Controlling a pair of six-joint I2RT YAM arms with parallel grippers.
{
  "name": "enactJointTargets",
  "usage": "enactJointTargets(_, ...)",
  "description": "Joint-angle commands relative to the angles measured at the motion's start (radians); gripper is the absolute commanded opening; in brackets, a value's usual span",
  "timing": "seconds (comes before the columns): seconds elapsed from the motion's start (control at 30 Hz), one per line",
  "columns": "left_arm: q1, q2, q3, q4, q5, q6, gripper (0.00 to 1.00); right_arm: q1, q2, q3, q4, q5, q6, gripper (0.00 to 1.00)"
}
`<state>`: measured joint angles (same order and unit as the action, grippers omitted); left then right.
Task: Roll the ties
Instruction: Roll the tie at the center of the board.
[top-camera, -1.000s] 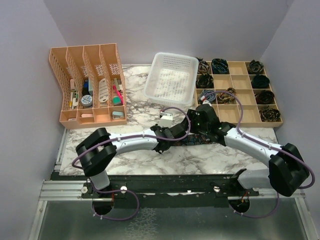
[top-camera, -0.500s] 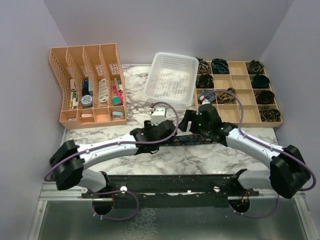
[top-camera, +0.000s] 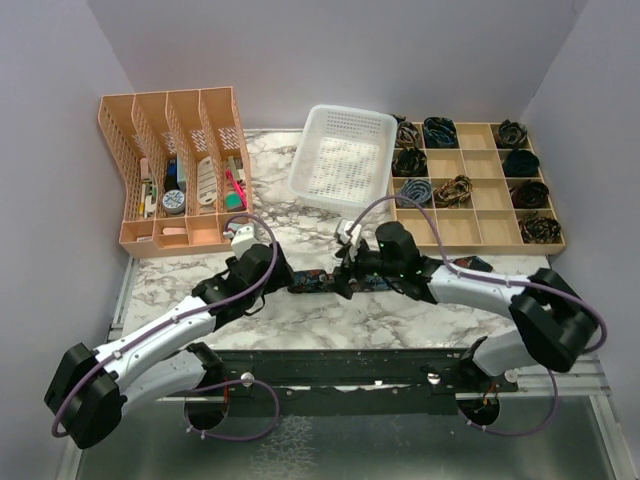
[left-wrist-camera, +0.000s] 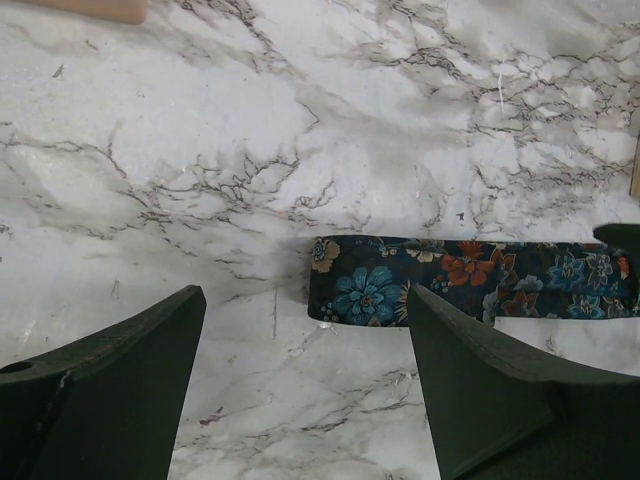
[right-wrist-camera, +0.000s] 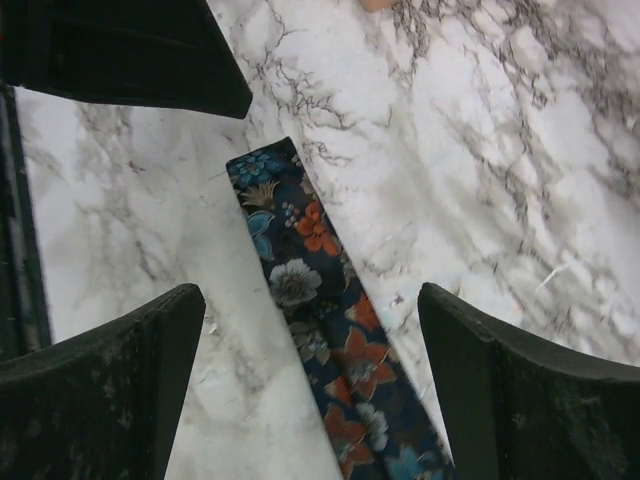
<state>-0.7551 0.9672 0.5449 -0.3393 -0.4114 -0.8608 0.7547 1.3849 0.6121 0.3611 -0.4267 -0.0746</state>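
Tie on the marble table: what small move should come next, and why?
Probably bring the right claw to the tie's left end and pinch it to start the roll. The tie lies on the table with its left end folded over, that end shows in the left claw's open gap, and the right claw is open too, holding nothing.

A tie (left-wrist-camera: 470, 282) lies with one end folded over on the marble worktop (left-wrist-camera: 200, 150). It is dark navy with red, blue and white flowers, and its blunt end lies bare.

Marble table (top-camera: 270, 205), pale lilac walls (top-camera: 350, 50)
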Motion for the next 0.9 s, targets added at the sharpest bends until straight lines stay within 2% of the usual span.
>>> enactJointTargets(0.0, 0.061, -0.049, -0.043, 0.033, 0.094, -0.013, 0.83, 0.061, 0.131, 0.109, -0.056, -0.047, -0.384, 0.94)
enactJointTargets(0.1, 0.115, -0.061, -0.08, 0.036, 0.14, -0.016, 0.84, 0.086, 0.19, 0.115, -0.023, -0.085, -0.454, 0.97)
enactJointTargets(0.43, 0.209, -0.118, -0.116, 0.023, 0.2, 0.031, 0.84, 0.09, 0.352, 0.219, -0.046, -0.135, -0.447, 1.0)
enactJointTargets(0.63, 0.25, -0.111, -0.106, 0.01, 0.224, 0.058, 0.85, 0.089, 0.449, 0.264, -0.075, -0.164, -0.45, 0.89)
enactJointTargets(0.87, 0.291, -0.106, -0.152, 0.031, 0.238, 0.057, 0.85, 0.089, 0.507, 0.264, -0.03, -0.178, -0.417, 0.68)
